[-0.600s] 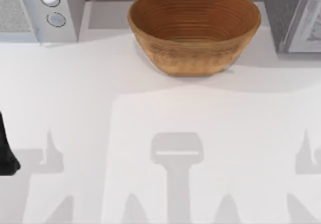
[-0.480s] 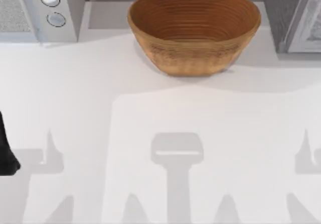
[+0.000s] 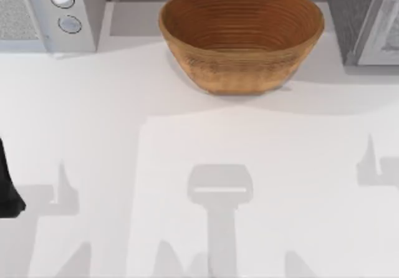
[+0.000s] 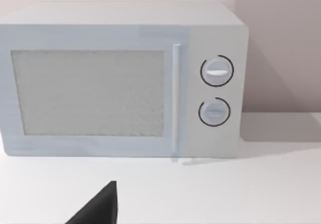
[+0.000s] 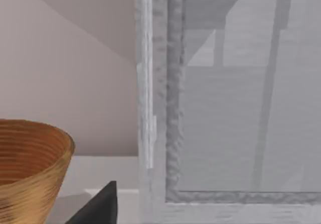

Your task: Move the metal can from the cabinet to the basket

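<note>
Neither gripper's finger state can be told from these pictures: the left arm (image 3: 7,184) is a dark shape parked at the table's left edge in the top view, and a single dark fingertip (image 4: 100,206) juts into the left wrist view, with another dark fingertip (image 5: 100,206) in the right wrist view. At the far middle of the white table (image 3: 199,147) stands the basket (image 3: 242,38), round, brown and woven, its ribbed inside bare. To its left, in the far left corner, sits a white microwave (image 3: 56,13) with two round knobs; the left wrist camera faces its door and knobs (image 4: 216,71). In the far right corner is the cabinet (image 3: 361,19), dark grey with a pale edge. The right wrist camera looks close at its speckled frame and grey panel (image 5: 225,108), with the basket's rim (image 5: 30,133) off to one side. I cannot tell where the metal can is.
</note>
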